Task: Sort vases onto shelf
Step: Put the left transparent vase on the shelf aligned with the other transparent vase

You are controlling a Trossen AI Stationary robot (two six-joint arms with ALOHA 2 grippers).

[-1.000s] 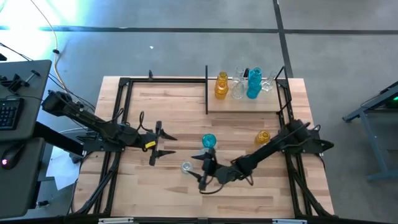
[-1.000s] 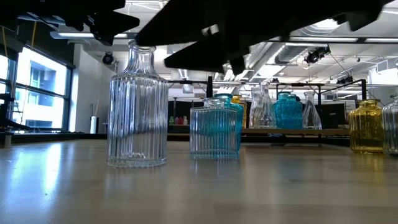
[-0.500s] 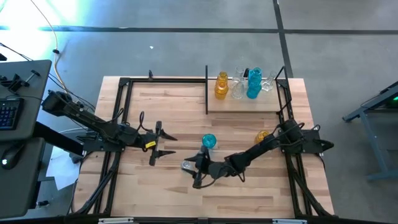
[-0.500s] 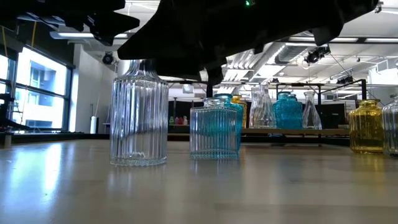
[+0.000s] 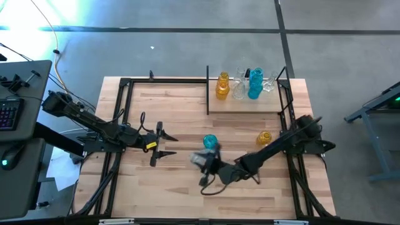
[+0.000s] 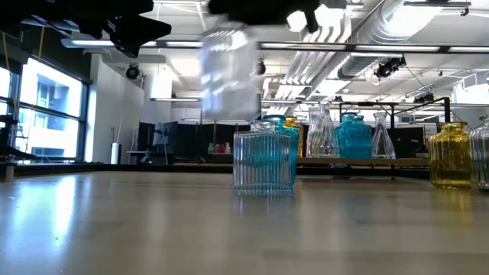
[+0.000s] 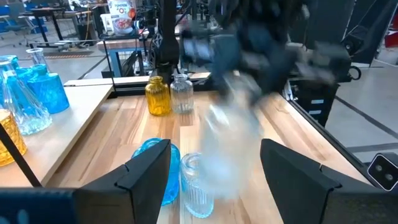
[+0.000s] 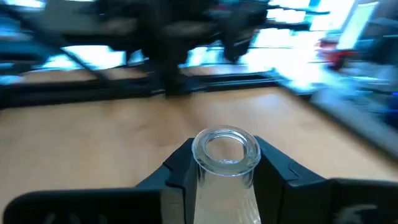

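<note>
i have the clear ribbed vase (image 8: 225, 163) pinched at its neck between the right gripper's (image 8: 224, 171) two fingers (image 8: 177, 174), which are drawn in narrow around the glass, its round mouth facing the wrist camera. in the low view that vase (image 6: 229, 72) hangs blurred above the tabletop, clear of the wood, just above and left of a teal vase (image 6: 265, 160) standing on the table (image 5: 169, 119). from above, the held vase (image 5: 199, 160) sits near the middle of the table, just beside the teal vase (image 5: 210, 142). an amber vase (image 5: 264, 137) stands further right on the table, well apart. on the shelf (image 5: 244, 105) at the far right corner stand an amber vase, clear ones and a tall teal vase (image 5: 255, 84) in a close row. my left gripper (image 5: 164, 142) waits over the table's left half, fingers spread wide and holding nothing.
</note>
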